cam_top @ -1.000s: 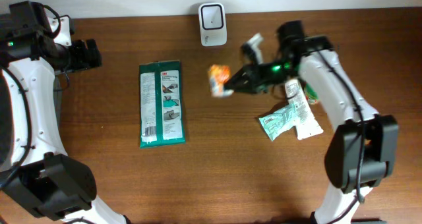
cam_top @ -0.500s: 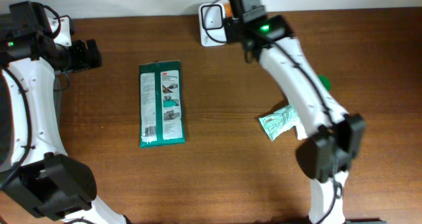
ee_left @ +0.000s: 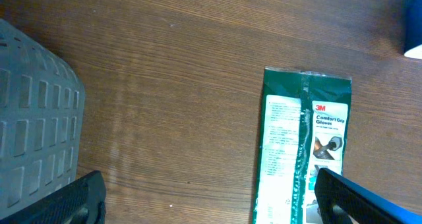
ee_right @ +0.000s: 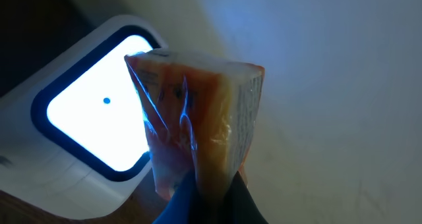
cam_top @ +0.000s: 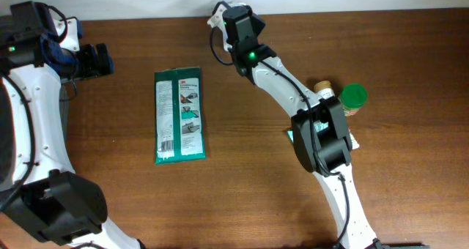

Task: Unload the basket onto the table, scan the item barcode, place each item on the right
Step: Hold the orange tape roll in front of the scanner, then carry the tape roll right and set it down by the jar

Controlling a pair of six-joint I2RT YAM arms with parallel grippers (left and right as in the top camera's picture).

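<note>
An orange, plastic-wrapped packet (ee_right: 198,112) stands pinched at its lower end between the fingers of my right gripper (ee_right: 211,184), which is shut on it. The packet is held upright just in front of the white scanner (ee_right: 39,178), whose window glows bright white. In the overhead view my right gripper (cam_top: 236,25) sits at the table's back edge over the scanner, hiding the packet and most of the scanner. My left gripper (cam_top: 99,61) hangs open at the far left, nothing between its fingers (ee_left: 72,197).
A green glove pack (cam_top: 180,115) lies flat left of centre, also below my left gripper (ee_left: 304,145). A green-lidded jar (cam_top: 353,97) and a small bottle (cam_top: 324,93) stand at the right. A grey basket (ee_left: 33,132) borders the left.
My right arm has swung from the right middle of the table to the back edge, carrying the orange packet in front of the scanner. The left arm has not moved.
</note>
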